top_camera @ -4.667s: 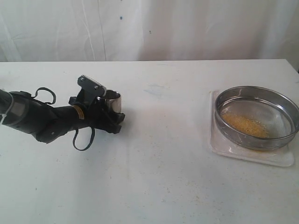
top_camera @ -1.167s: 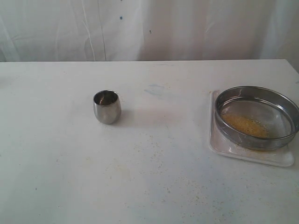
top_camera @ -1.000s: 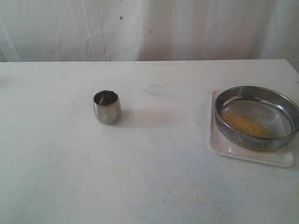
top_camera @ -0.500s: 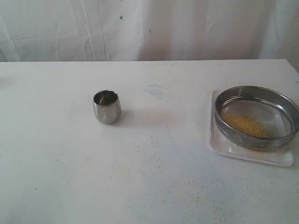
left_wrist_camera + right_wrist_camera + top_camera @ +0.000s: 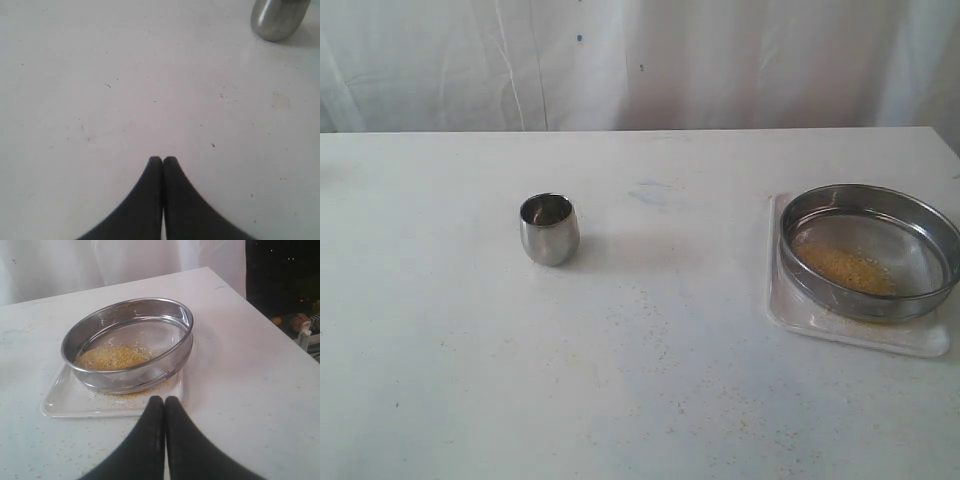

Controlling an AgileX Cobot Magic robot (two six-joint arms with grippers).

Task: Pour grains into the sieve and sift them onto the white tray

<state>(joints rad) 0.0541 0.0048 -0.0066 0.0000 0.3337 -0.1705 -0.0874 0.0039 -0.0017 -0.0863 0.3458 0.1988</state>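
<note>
The steel sieve rests on the white tray at the table's right side. A heap of golden grains lies on its mesh, and a few grains are on the tray under the ring. My right gripper is shut and empty, just short of the tray's corner. My left gripper is shut and empty over bare table, well away from the small steel cup. Neither arm shows in the exterior view.
The small steel cup stands upright left of the table's centre. Scattered grains speckle the table in front of cup and tray. A white curtain hangs behind the table. The table's right edge runs close beside the tray.
The left arm, which held the cup 4.7 s ago, has left the exterior view. Over the last second nothing has moved.
</note>
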